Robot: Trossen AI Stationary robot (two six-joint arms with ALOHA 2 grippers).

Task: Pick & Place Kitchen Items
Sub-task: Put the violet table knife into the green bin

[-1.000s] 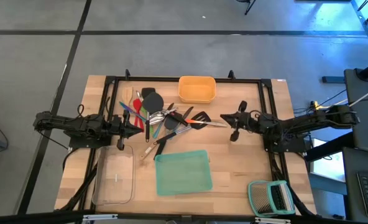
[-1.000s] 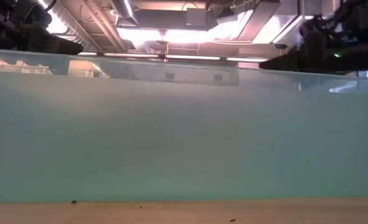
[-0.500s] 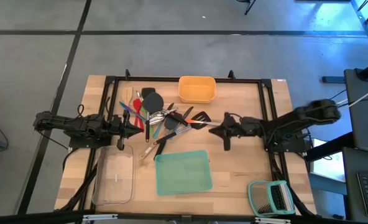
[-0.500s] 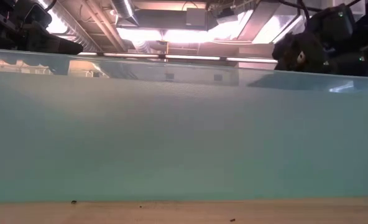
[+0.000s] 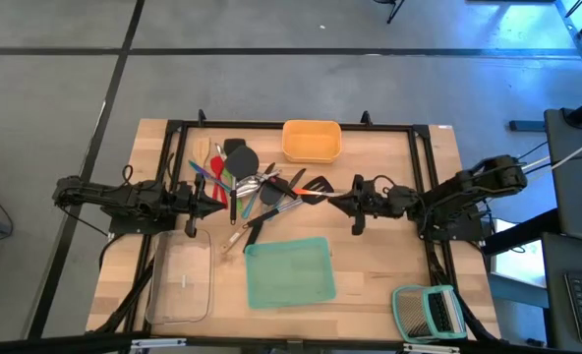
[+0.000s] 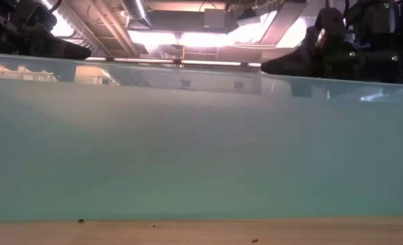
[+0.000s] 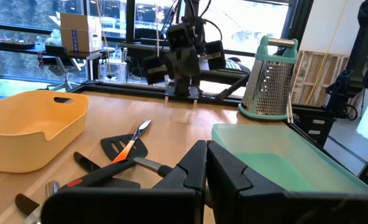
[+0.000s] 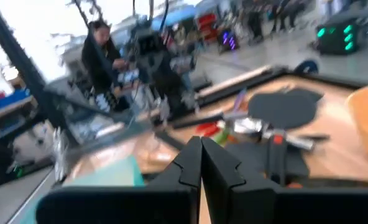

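Evenly and fairly brightly lit from overhead in the high view; only short, soft shadows beside the utensil pile [image 5: 257, 192] and under both arms on the wooden table [image 5: 389, 265]; sharp across the whole top-down picture, some glare on the floor at upper right. Dominated in the low view by the out-of-focus wall of the teal tray [image 6: 201, 150], pressed close to the lens; blown-out ceiling lights [image 6: 188, 37] above it, arms reduced to dark silhouettes. Backlit in the left wrist view by bright windows [image 7: 246, 25], whitish at upper right; crisp on the yellow tray [image 7: 28, 124]. Heavily smeared by motion blur throughout the right wrist view; washed-out white at upper left.
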